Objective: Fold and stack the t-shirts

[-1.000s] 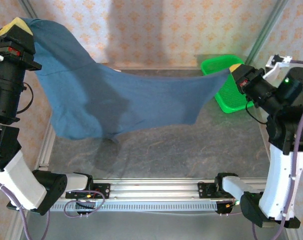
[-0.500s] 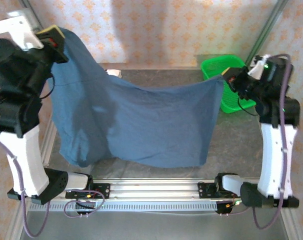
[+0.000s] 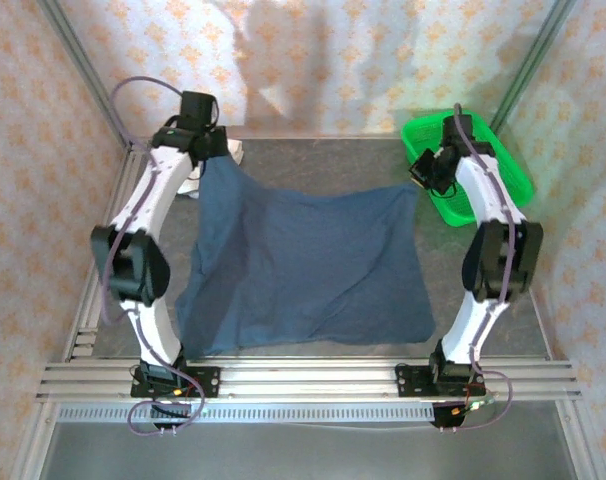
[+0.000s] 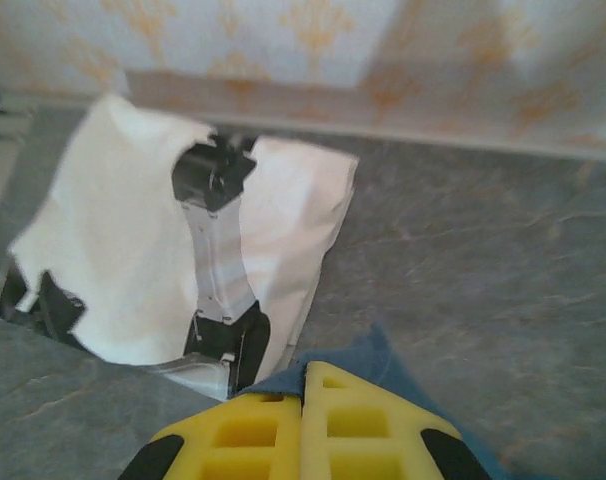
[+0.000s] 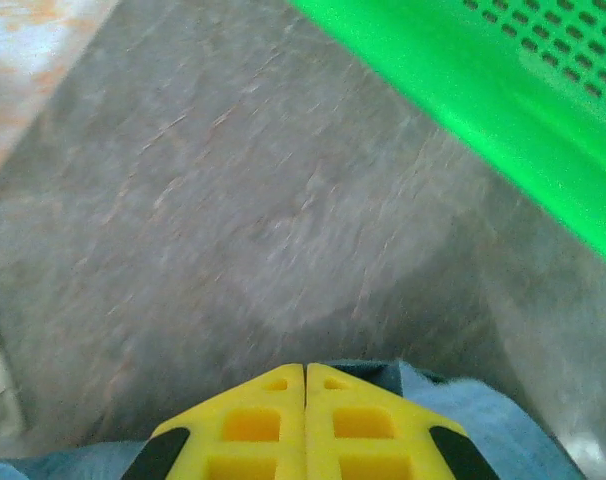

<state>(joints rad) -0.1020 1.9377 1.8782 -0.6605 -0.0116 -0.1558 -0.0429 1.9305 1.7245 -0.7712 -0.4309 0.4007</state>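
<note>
The dark navy cloth t-shirt (image 3: pixel 303 265), mid-frame, looks light and limp. Left gripper (image 4: pixel 304 380) and right gripper (image 5: pixel 305 375) clamp its 2 upper corners.

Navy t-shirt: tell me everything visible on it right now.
The navy t-shirt is plain dark blue soft cloth, spread open and unfolded on the grey table, mostly flat with shallow wrinkles and a wavy near edge. Its two far corners are pinched. The left gripper is shut on the far-left corner and the right gripper on the far-right one. The white shirt lies just beyond the far-left corner; whether they touch is unclear.
</note>
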